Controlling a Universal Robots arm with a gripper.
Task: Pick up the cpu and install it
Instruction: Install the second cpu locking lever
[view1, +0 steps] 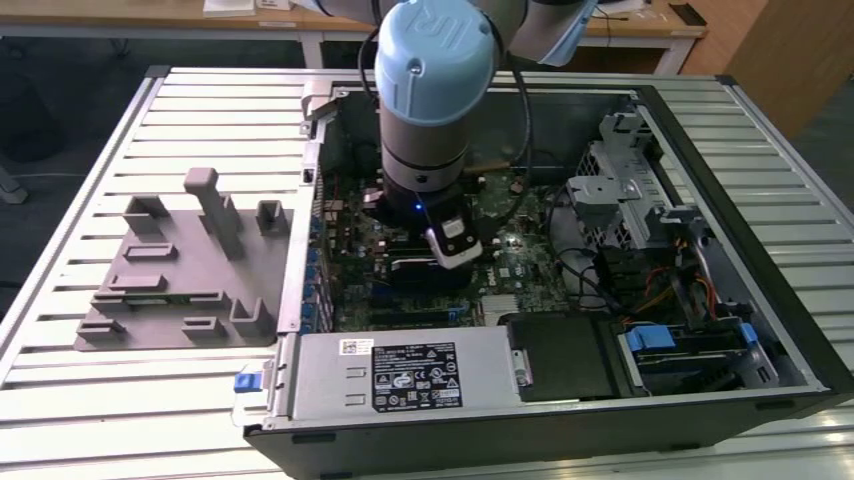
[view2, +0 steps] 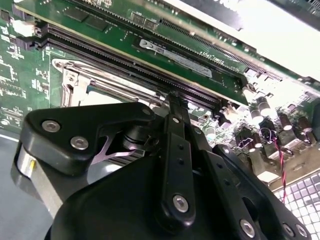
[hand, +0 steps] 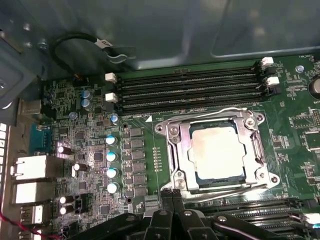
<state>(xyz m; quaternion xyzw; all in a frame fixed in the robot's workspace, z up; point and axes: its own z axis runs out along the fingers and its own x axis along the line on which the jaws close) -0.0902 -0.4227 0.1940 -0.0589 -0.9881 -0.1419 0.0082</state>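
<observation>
The cpu (hand: 217, 150), a silver square with a thin pale rim, lies flat inside the motherboard's socket. The socket's metal frame (hand: 175, 150) surrounds it and wire levers run along two sides. My gripper (hand: 172, 200) hovers just beside the socket with its black fingers pressed together and nothing between them. In the second wrist view the gripper (view2: 172, 97) points down at the board near a corner of the socket frame (view2: 70, 82). In the exterior view the arm (view1: 424, 120) stands upright over the middle of the open computer case.
Black memory slots (hand: 190, 87) run beside the socket. A grey box with a white label (view1: 400, 375) fills the case's near side. Drive cages (view1: 627, 200) and cables (view1: 654, 290) crowd the exterior view's right. A grey fixture block (view1: 187, 270) rests on the slatted table.
</observation>
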